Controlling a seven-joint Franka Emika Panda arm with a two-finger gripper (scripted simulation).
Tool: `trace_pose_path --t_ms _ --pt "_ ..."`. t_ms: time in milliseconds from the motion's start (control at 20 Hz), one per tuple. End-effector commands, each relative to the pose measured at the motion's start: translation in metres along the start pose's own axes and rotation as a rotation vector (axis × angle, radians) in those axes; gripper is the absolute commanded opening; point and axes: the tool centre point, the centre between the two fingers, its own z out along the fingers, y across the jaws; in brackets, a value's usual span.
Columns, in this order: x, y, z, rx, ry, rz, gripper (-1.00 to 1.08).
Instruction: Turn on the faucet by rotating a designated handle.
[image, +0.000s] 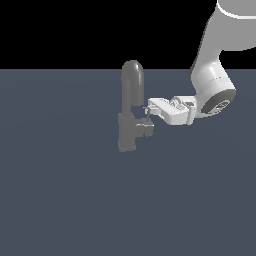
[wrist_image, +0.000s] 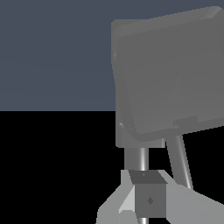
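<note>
The grey faucet (image: 131, 131) stands mid-floor, a blocky base under a thick tube (image: 132, 82) arching over at the top. The handle (image: 146, 128) is a small stub on the base's side toward the exterior view's right, with a thin upright pin (image: 148, 116). My gripper (image: 148, 107) reaches in level from that side, its fingertips together at the top of the pin; I cannot tell if they touch it. In the wrist view the faucet (wrist_image: 166, 78) fills the frame's upper right as a big grey block, with two thin rods (wrist_image: 141, 159) beside my shut gripper (wrist_image: 146, 188).
The faucet stands on a flat dark blue-grey floor (image: 60, 200). My white arm (image: 212, 75) comes down from the exterior view's upper right. Nothing else is in view.
</note>
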Motion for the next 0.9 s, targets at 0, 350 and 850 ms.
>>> trace_pose_path --t_ms 0,350,850 --pt "-0.003 0.009 0.0 -0.007 -0.006 0.005 -1.0" --pt "-0.006 0.015 0.0 -0.004 0.0 -0.006 -1.0" --pt "0.013 0.049 0.0 -0.006 -0.004 0.001 -1.0"
